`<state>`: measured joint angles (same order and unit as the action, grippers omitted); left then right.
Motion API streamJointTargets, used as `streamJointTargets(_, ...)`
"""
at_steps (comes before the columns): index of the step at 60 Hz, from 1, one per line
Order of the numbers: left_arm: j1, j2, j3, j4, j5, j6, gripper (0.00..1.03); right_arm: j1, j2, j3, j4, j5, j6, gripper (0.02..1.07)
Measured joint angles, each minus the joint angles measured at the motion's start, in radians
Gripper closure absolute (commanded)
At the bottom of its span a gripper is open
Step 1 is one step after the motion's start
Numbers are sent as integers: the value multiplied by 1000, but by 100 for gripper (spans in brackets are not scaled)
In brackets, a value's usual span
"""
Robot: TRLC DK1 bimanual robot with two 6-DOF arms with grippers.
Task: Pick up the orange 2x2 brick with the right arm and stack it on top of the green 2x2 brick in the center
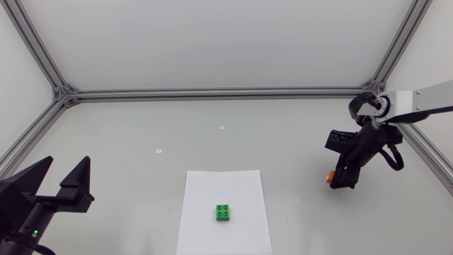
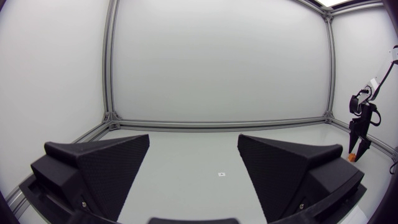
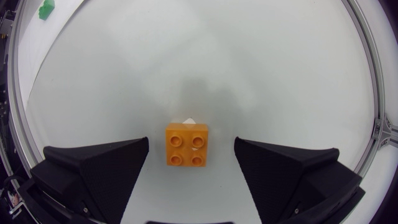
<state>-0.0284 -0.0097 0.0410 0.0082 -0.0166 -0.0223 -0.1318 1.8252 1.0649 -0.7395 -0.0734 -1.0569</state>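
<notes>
Right claw (image 3: 191, 140) is over the desk's (image 1: 141, 120) right side, fingers spread wide. The orange brick (image 3: 187, 144) sits on the desk between them with a gap on each side, so nothing is gripped. The brick is studs up. It's square, so there's no long axis to call, and its sides are turned a touch off the line of the fingers. A small white mark (image 3: 189, 119) peeks out at its far edge. The green brick (image 1: 224, 212) is well apart from it, studs up on the white sheet (image 1: 224, 185) at the centre, roughly square to the sheet's edges. The stretch of desk between the two bricks shows only bare surface and sheet. Two tiny markers (image 1: 221, 127) lie farther back. Left claw (image 1: 68, 161) is at the near left corner, open, holding nothing.
</notes>
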Motion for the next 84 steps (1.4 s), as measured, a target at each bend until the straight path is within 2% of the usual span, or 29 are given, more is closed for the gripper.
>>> streamJointTargets(10, 0, 0, 0, 0, 0, 0, 4, 0, 10, 0, 1, 0, -3, 17)
streamJointTargets(29, 0, 0, 0, 0, 0, 0, 4, 0, 21, 1, 0, 0, -3, 45)
streamJointTargets(36, 0, 0, 0, 0, 0, 0, 4, 0, 21, 3, 0, 0, -3, 48)
streamJointTargets(64, 0, 0, 0, 0, 0, 0, 4, 6, 21, 26, -20, 0, -3, 48)
streamJointTargets(67, 0, 0, 0, 0, 0, 0, 4, 7, 21, 26, -20, 0, -3, 52)
streamJointTargets(71, 0, 0, 0, 0, 0, 0, 4, 10, 21, 26, -20, 0, -3, 52)
streamJointTargets(73, 0, 0, 0, 0, 0, 0, 4, 12, 21, 26, -20, 0, -3, 59)
streamJointTargets(84, 0, 0, 0, 0, 0, 0, 4, 13, 21, 26, -39, -4, -3, 59)
